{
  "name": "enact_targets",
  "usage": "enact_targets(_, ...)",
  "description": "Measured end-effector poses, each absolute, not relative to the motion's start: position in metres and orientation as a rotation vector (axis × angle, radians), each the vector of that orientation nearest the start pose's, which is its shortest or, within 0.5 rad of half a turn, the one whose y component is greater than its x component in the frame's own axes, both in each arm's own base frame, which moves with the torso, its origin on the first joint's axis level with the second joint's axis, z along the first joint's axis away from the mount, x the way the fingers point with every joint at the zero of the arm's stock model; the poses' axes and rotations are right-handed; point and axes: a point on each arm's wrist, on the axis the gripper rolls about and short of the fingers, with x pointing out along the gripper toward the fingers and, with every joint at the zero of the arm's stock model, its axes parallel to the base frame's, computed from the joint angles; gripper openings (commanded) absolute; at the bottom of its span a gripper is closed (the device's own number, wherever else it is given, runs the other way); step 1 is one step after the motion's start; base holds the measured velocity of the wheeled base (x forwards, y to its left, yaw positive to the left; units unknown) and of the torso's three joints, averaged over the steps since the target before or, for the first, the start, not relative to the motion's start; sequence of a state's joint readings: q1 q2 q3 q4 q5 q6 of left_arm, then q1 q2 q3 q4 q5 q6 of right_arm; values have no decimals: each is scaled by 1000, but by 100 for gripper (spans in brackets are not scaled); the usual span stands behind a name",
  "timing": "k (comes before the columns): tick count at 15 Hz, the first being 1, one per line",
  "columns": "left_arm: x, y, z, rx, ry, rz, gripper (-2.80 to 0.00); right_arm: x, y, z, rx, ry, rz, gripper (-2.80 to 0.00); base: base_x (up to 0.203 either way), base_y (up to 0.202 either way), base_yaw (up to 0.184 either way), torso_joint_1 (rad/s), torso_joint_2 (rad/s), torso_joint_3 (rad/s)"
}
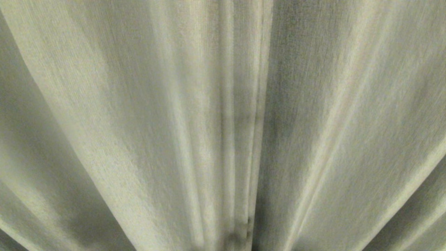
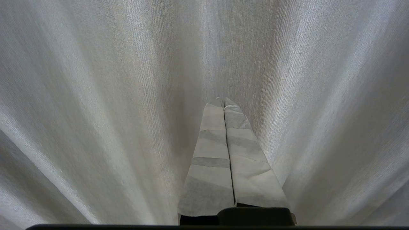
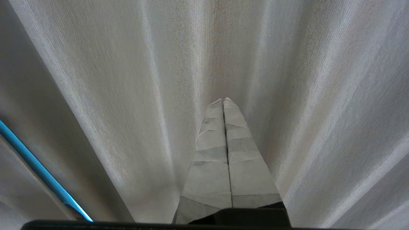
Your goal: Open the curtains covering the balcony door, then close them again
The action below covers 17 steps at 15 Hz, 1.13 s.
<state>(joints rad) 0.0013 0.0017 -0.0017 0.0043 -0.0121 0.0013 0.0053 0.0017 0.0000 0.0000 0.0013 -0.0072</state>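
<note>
Pleated beige-grey curtains [image 1: 139, 122] fill the whole head view, their two edges meeting at a vertical seam near the middle. The balcony door is hidden behind them. Neither arm shows in the head view. In the left wrist view my left gripper [image 2: 223, 101] is shut, its tape-wrapped fingers pressed together, pointing at the curtain folds [image 2: 96, 95] with nothing between them. In the right wrist view my right gripper [image 3: 223, 101] is also shut and empty, facing the same fabric [image 3: 303, 95].
A thin bright blue strip [image 3: 38, 169] shows in a gap between folds at the edge of the right wrist view. Fabric hangs close in front of both grippers.
</note>
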Motion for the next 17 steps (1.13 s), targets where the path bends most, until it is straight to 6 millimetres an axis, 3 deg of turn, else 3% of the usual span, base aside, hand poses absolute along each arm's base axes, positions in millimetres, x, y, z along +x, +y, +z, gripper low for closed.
enact_targets(17,-23,0,76,2,4,-11,-280,-23,0,76,-7,2,5,-280,0,0,0,0,0,0)
